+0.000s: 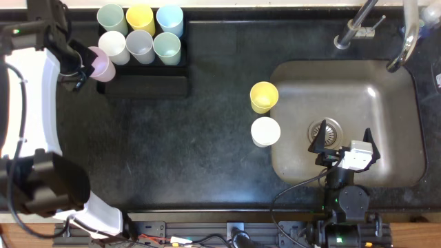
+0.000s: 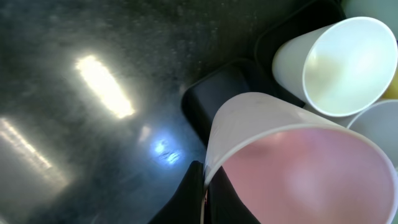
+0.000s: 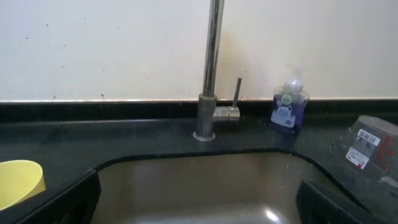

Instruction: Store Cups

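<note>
The left arm is being clad in a smooth white shell between bulky black joints, while the right arm is being made up of black cylindrical segments, a white block behind the black pointed fingers of its tool, a looping black cable and a small green light.

The left arm stretches along the left edge of the worktop toward its far-left corner, its gripper clamped on the rim of a pink cup. The right arm is folded low at the near edge, its gripper spread wide over the sink.
</note>
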### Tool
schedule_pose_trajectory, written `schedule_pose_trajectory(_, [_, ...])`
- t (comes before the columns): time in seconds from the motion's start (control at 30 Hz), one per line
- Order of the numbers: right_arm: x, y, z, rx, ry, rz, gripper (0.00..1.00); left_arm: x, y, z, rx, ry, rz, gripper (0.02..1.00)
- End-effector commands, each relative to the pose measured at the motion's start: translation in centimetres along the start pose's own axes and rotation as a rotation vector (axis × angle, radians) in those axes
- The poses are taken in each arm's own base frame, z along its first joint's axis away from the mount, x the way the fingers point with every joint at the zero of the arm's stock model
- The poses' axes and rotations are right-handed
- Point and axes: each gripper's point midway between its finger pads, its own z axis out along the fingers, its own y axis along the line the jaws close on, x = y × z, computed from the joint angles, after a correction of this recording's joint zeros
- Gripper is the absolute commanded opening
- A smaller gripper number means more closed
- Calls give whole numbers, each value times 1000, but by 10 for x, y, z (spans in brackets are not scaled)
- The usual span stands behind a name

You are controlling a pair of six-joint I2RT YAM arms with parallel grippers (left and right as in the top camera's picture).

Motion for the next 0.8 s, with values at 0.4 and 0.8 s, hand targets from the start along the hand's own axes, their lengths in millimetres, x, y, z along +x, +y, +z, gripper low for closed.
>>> schedule_pose_trajectory(0.4, [4,-2,0,8,0,-3,998,1,-8,43,-34,59,-23,36])
schedule_pose_trajectory(0.8, [4,-2,0,8,0,-3,998,-1,-11,63,-48,65,-22,38])
